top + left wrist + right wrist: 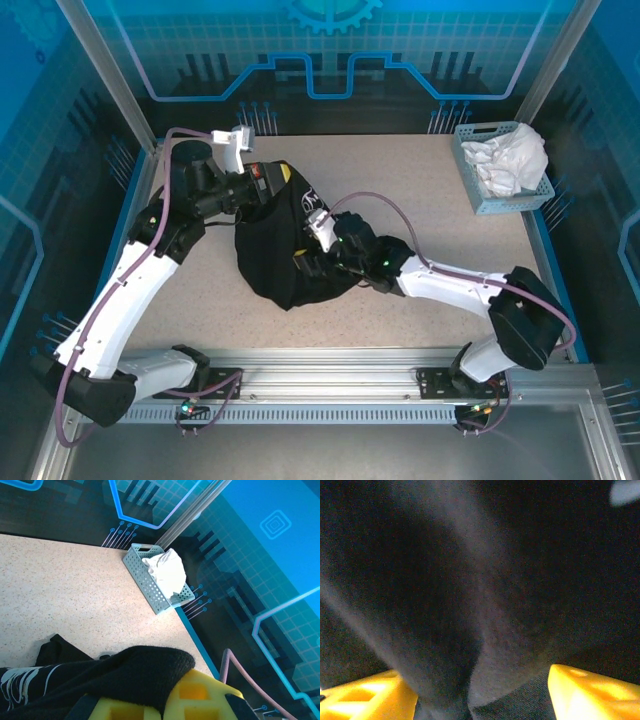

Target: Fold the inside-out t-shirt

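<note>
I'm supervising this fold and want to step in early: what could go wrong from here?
The black t-shirt hangs from the raised left hand. The open right hand straddles a thick fold, so closing may pinch several layers.
The left hand is shut on one edge, so pulling could drag the whole shirt instead of spreading it.
The right arm's cable loops close to the cloth and might snag.

The left arm (110, 310) and right arm (450, 285) were white with black joints; a mauve cable (372, 194) ran along each; fingers (200, 695) were yellow.
</note>
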